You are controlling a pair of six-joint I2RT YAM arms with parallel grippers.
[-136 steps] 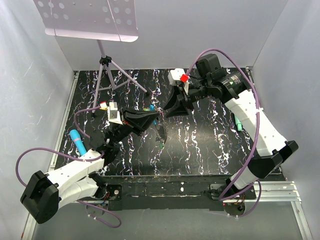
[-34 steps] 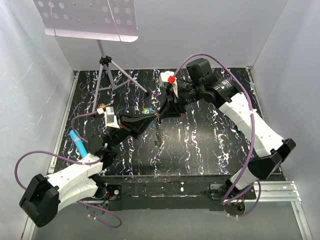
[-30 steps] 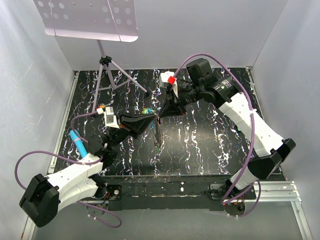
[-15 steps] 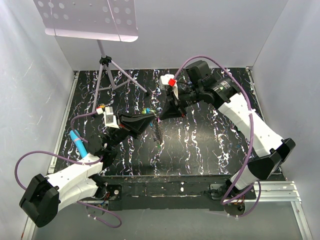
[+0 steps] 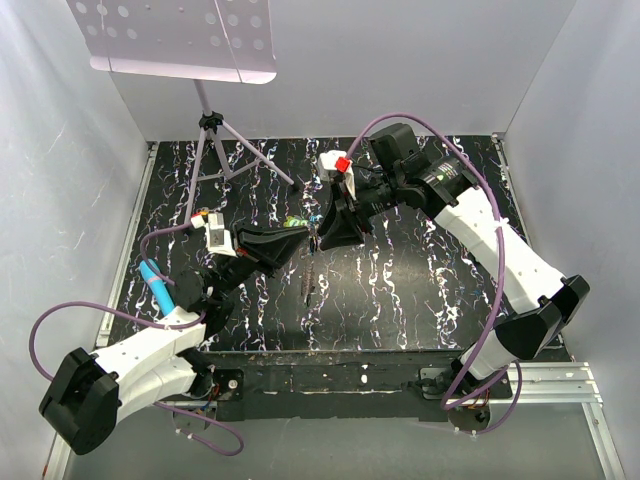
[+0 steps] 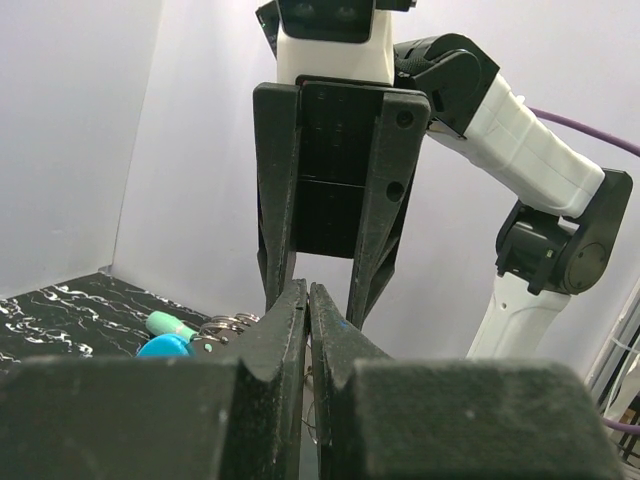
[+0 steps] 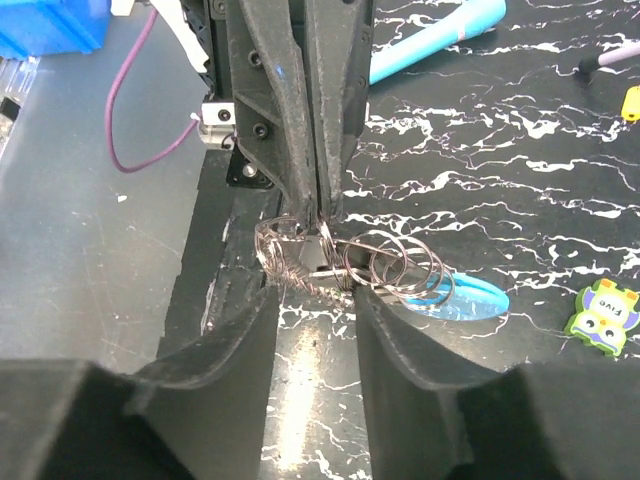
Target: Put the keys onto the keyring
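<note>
Now, from overhead, the left gripper [image 5: 303, 243] and right gripper [image 5: 323, 236] meet nose to nose above the middle of the black marbled table [image 5: 420, 300]. The keyring [image 5: 307, 280] dangles below them as a thin dark strand. Over the last few seconds the right arm has swung in from farther back, and the strand has drifted toward the left arm's side.

From the left wrist, that arm's fingers [image 6: 275, 335] are pressed tight together, a sliver of chain running down between them. The right gripper faces them square on, fingers spread to either side. A blue clip [image 6: 165, 347] and wire rings poke out at the left.

From the right wrist, the right fingers [image 7: 230, 350] stand apart, straddling the tangle of rings and beaded chain pinched in the left's closed tips, seemingly touching none of it. The keys may sit in that tangle, but it is too cluttered to say.

With the left alone carrying the ring, this looks like a fresh approach for a grip, and no threading is yet under way.
</note>
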